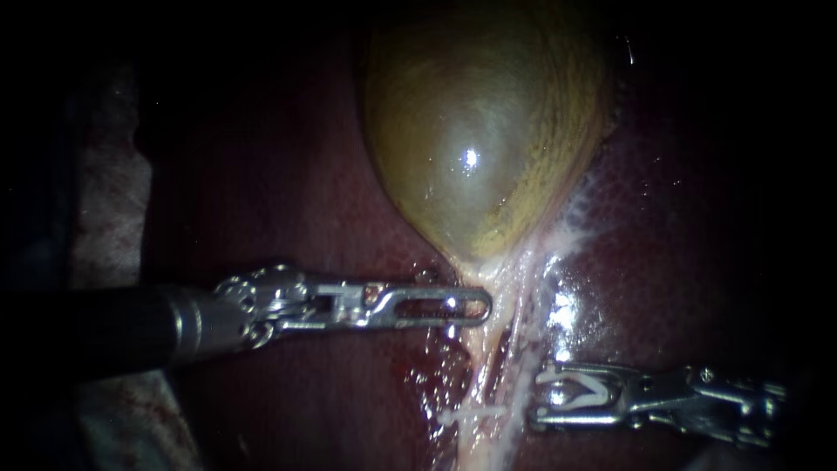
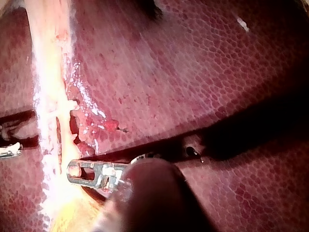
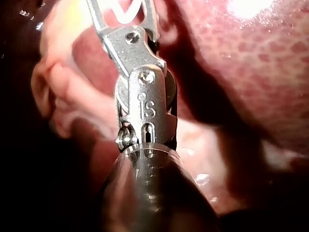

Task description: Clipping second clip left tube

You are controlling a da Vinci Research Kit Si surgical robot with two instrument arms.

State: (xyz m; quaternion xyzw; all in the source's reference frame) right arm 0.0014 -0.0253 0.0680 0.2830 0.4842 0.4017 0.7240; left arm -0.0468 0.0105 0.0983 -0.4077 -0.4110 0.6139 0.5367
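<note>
The yellow-green gallbladder (image 1: 471, 131) narrows to a neck from which pale tubes (image 1: 488, 358) run down over the liver. A whitish clip (image 1: 475, 410) lies across the left tube low down. My left instrument (image 1: 475, 305) comes in level, its slotted jaws lying together with their tip on the pale tissue at the gallbladder's neck; its wrist view shows the jaws (image 2: 75, 171) against that pale strand (image 2: 48, 96). My right instrument (image 1: 558, 394) sits just right of the tubes, its jaws spread around a white V-shaped clip (image 1: 582, 390). That clip (image 3: 126, 12) shows between the jaws in the right wrist view.
Dark red liver (image 1: 296, 174) surrounds the gallbladder, wet and glistening to the right of the tubes (image 1: 567, 305). A small raw, bloody patch (image 1: 427, 366) lies left of the tubes. Pale stained cloth (image 1: 105, 201) lies at the far left.
</note>
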